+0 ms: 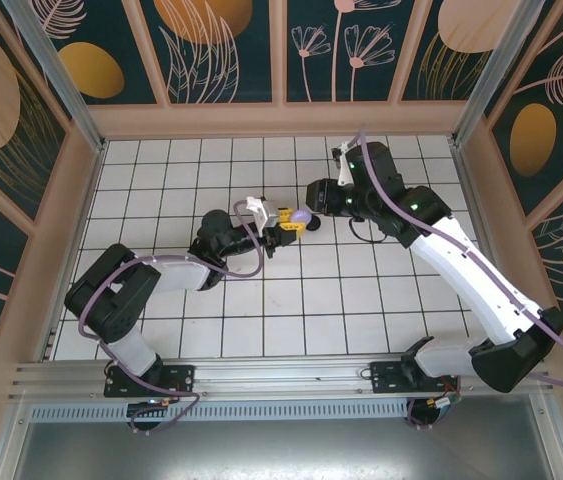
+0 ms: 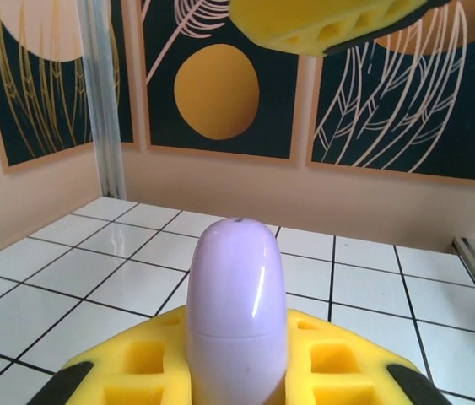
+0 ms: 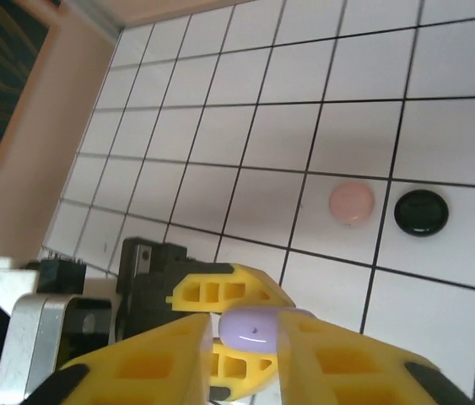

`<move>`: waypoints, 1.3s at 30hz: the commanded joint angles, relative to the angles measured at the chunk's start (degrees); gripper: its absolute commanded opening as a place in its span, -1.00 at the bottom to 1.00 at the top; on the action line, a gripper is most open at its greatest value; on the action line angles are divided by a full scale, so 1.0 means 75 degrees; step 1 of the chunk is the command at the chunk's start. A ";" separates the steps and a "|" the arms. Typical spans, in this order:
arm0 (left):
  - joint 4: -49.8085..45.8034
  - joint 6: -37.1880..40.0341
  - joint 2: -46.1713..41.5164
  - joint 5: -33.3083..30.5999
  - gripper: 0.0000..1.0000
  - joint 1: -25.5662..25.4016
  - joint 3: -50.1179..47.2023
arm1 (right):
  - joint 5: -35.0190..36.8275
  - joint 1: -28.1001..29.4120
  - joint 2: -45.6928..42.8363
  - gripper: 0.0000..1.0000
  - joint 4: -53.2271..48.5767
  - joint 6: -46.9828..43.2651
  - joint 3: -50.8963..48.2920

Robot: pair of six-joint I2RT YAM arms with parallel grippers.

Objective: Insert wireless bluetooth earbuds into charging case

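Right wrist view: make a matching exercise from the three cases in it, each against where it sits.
Things:
1. lavender rounded plastic case
2. pale pink round plastic case
3. glossy black round plastic case

Places:
A. lying on the white tiled table, the right one of the two there
B. clamped in the yellow fingers of the left hand, off the tiles
C. lying on the tiles, the left one of the two there

Pairs: 1-B, 2-C, 3-A

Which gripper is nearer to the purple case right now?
Left. The left gripper is shut on the purple case; the right gripper hangs open beyond its free end, not touching it.
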 commanded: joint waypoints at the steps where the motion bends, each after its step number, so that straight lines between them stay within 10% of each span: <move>1: -0.0737 -0.0539 -0.0333 -0.0499 -1.00 0.0033 0.0404 | 0.0168 -0.0156 -0.0255 -0.01 0.0181 0.0099 -0.0153; 14: -0.2671 -0.1804 -0.0774 -0.2333 -1.00 0.0185 0.0639 | 0.0238 -0.0956 -0.0777 0.34 0.0702 0.0181 -0.1320; 25: -0.2632 -0.4086 -0.0095 -0.1687 -1.00 0.1698 0.0188 | -0.0113 -0.2191 -0.1399 0.35 0.1096 0.0297 -0.2411; 39: -0.3946 -0.4618 0.1443 -0.1393 -1.00 0.1749 0.0906 | -0.0289 -0.2621 -0.1487 0.36 0.1325 0.0322 -0.2813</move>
